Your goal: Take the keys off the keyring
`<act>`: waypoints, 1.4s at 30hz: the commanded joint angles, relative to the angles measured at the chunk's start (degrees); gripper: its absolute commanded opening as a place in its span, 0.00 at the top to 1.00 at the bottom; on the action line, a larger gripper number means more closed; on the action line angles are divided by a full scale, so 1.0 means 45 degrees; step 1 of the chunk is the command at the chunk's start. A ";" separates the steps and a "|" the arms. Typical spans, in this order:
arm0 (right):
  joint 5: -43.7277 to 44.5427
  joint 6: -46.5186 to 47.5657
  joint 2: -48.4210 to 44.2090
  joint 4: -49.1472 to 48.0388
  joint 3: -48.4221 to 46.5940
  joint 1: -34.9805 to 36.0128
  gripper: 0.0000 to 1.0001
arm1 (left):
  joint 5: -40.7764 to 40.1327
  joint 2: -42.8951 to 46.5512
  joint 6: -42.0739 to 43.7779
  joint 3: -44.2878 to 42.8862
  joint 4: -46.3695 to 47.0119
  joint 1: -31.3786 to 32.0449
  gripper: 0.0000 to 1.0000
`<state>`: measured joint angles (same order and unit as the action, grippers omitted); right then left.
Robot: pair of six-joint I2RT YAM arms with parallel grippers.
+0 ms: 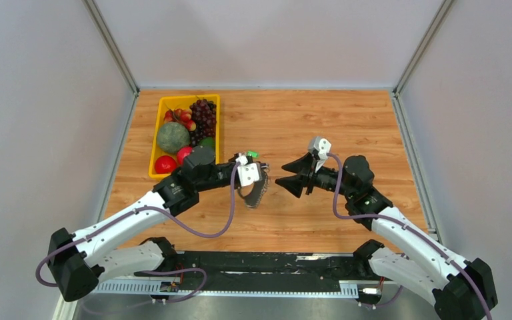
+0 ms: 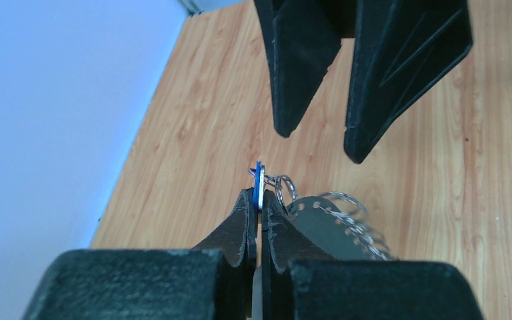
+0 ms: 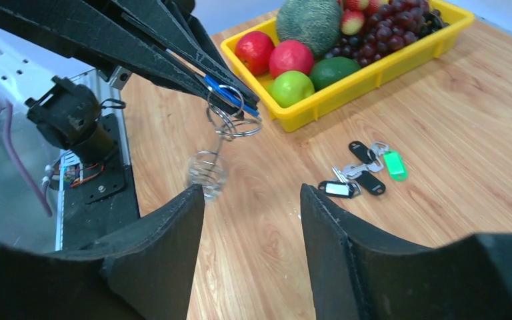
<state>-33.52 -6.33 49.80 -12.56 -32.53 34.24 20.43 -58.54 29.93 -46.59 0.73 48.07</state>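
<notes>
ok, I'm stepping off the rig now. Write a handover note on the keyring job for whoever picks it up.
Left gripper: shut on the blue key, held in the air. The keyring and chain hang from it.
Right gripper: open and empty, facing the keyring without touching it.
Done: the black keys and green key are off the keyring and lie on the table near the fruit tray.
Left: the blue key is not yet off. The right gripper will probably take the keyring next.

Two grippers: left gripper (image 2: 259,200), right gripper (image 3: 252,193). One blue key (image 2: 259,180) at the left gripper's tips; three black keys (image 3: 373,184) and one green key (image 3: 395,165) ahead of the right gripper. One keyring (image 3: 208,173). One tray (image 3: 373,73): one melon (image 3: 310,23), two red apples (image 3: 292,57), one grape bunch (image 3: 387,30).
</notes>
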 commanded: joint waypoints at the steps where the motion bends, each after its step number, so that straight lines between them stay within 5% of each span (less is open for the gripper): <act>1: -0.1240 -0.0024 -0.0071 -0.2179 0.0313 0.0275 0.47 | 0.1740 0.0334 0.0338 0.0003 0.0780 0.0205 1.00; 5: -0.1187 0.0016 -0.0150 -0.2584 0.0480 0.0450 0.55 | 0.2311 0.0451 0.0355 0.0090 0.0930 0.0299 1.00; 16: -0.1285 0.0291 0.0060 -0.2494 0.0273 0.0784 0.96 | 0.3054 0.0783 0.0436 0.0339 0.1255 0.0390 1.00; 22: -0.1006 0.0107 0.0258 -0.1551 -0.0318 0.0867 1.00 | 0.2916 0.0884 0.0438 0.0369 0.1312 0.0407 1.00; 34: 0.0305 -0.0437 -0.0569 -0.0784 -0.0166 0.0927 1.00 | -0.0310 0.1000 0.0268 0.0411 0.1482 0.0410 1.00; 35: 0.0310 -0.0445 -0.0712 -0.0784 -0.0138 0.0927 0.97 | -0.0547 0.1008 0.0249 0.0411 0.1480 0.0401 1.00; 38: -0.0279 -0.0346 -0.0879 -0.0723 -0.0243 0.0926 0.60 | -0.0638 0.1060 0.0277 0.0443 0.1535 0.0398 1.00; 42: 0.0057 0.0272 -0.1499 -0.0615 -0.0166 0.0929 0.50 | 0.0100 0.1112 0.0403 0.0548 0.1609 0.0410 1.00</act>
<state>-33.54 -7.38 45.82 -15.20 -32.64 38.11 19.57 -55.16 30.61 -44.49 3.79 49.82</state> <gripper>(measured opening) 0.479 0.019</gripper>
